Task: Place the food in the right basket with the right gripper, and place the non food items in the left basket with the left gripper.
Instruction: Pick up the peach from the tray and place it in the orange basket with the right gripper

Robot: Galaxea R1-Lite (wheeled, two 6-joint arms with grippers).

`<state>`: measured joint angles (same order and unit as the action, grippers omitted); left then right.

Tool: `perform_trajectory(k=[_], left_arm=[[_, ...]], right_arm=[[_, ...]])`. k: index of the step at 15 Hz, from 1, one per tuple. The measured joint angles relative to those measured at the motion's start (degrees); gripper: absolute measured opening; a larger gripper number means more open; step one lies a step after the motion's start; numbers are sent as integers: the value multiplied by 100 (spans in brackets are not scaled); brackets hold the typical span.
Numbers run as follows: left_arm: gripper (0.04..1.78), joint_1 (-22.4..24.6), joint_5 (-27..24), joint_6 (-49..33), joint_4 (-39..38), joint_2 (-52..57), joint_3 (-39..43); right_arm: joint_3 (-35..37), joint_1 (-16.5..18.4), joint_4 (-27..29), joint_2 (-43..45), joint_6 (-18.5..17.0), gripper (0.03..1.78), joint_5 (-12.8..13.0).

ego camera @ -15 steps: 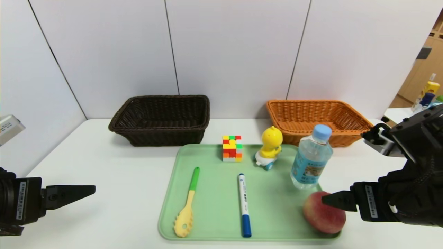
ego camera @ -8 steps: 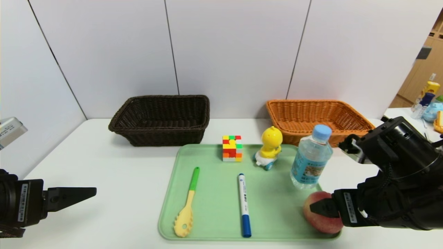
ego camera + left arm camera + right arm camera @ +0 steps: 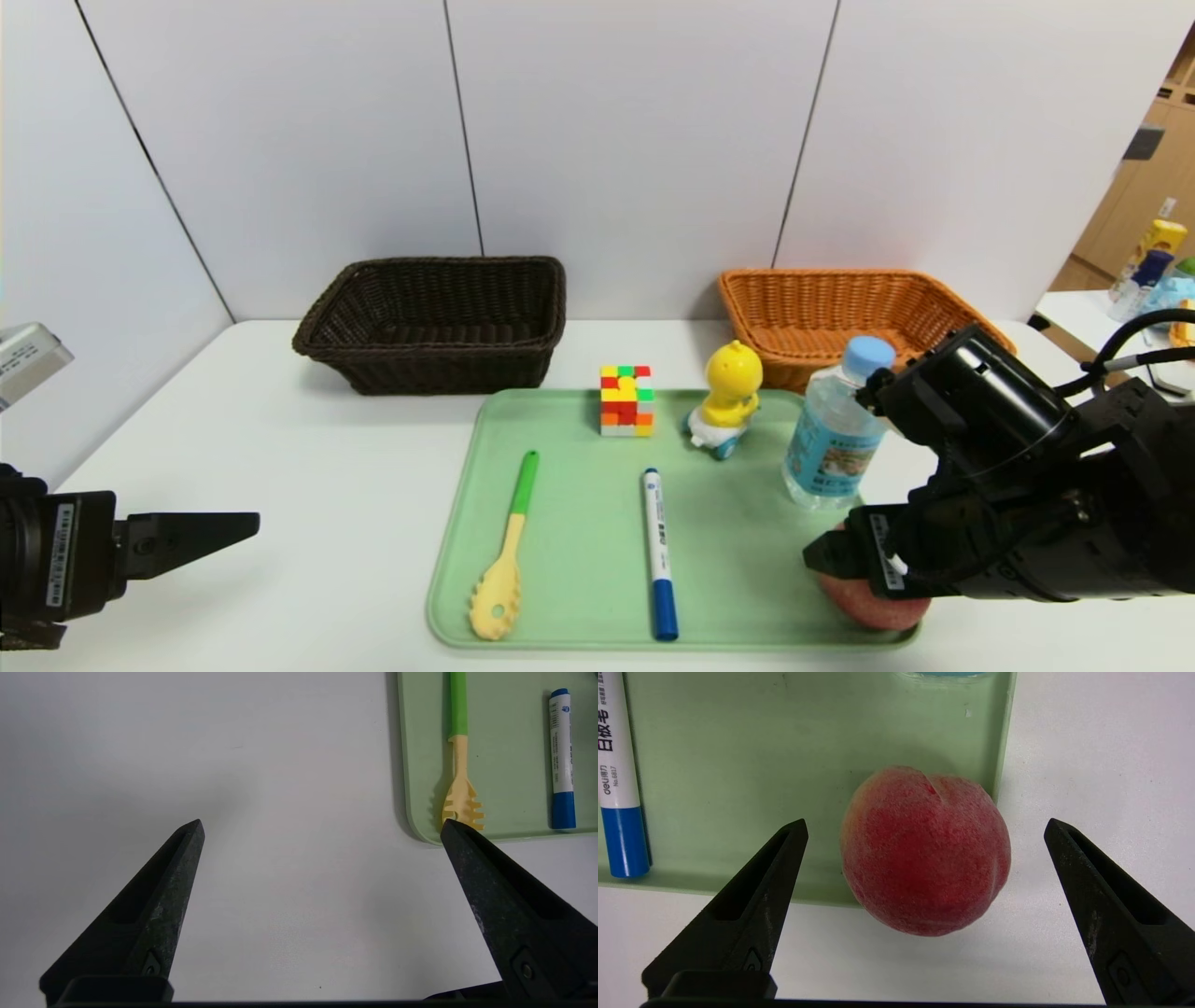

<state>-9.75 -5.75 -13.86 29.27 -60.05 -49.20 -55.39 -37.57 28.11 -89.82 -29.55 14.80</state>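
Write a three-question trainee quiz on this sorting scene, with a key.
1. True or false: the right gripper is already shut on the peach.
2. Which item stands nearest the orange basket? A) pasta spoon B) water bottle C) marker
3. Fill in: the left gripper hangs open above the bare ____ beside the green tray.

Key:
1. False; its fingers stand open on either side of the peach.
2. B.
3. Table.
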Motion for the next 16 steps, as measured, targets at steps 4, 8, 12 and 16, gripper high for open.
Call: perform_trajectory(k=[4,8,12,16], left_arm=[[178,0,0,-2,0,29,45],[178,0,0,0,2,57,45],[178,2,0,-5,0,107,76],[178,6,0,-11,0,160,78]], right_arm=[[-4,-62,-163,-169,4,175,60],[11,-127,-174,-285,-10,119,63],[44,-134,-149,-271,-16,107,68],[9,-112,-130,-141,-38,106,29]])
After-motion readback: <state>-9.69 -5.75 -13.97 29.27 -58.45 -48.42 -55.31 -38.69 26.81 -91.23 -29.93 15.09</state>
